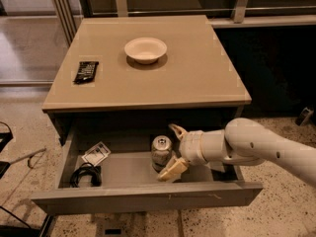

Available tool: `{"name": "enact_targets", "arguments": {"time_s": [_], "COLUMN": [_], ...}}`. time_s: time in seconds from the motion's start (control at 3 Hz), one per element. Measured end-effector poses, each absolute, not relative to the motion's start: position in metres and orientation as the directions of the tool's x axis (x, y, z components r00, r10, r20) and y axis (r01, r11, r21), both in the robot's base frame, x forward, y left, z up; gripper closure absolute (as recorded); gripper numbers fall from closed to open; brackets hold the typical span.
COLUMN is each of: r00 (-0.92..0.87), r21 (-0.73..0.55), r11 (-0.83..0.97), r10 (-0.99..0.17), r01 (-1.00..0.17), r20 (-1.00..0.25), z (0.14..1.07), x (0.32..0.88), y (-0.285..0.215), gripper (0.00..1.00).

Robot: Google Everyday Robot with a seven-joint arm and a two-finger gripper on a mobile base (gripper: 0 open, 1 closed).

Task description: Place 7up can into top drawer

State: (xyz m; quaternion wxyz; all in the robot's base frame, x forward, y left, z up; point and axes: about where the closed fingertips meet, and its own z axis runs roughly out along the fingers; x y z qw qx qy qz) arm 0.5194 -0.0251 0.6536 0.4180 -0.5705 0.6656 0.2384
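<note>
The 7up can [160, 151] stands upright on the floor of the open top drawer [148, 199], near its middle. My gripper [166, 152] reaches into the drawer from the right and is open. One cream fingertip [176, 130] is behind the can to its right. The other fingertip [171, 170] is in front of the can, close to its base. The can stands by itself between the spread fingers. My white arm [256, 149] comes in over the drawer's right end.
A cream bowl [145, 49] and a black remote-like object [86, 71] lie on the beige table top [197, 73]. A coiled black cable [85, 174] and a small white packet [96, 153] lie at the drawer's left end. Speckled floor surrounds the table.
</note>
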Motion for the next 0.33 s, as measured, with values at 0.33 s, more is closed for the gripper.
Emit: {"name": "enact_targets", "arguments": {"time_s": [0.33], "r00": [0.0], "r21": [-0.16], "r11": [0.235], "r10": [-0.56], "r01": [-0.959], "r20": [-0.828], "z": [0.6536], "x": [0.5194], "y": [-0.0251], "gripper": [0.0]}}
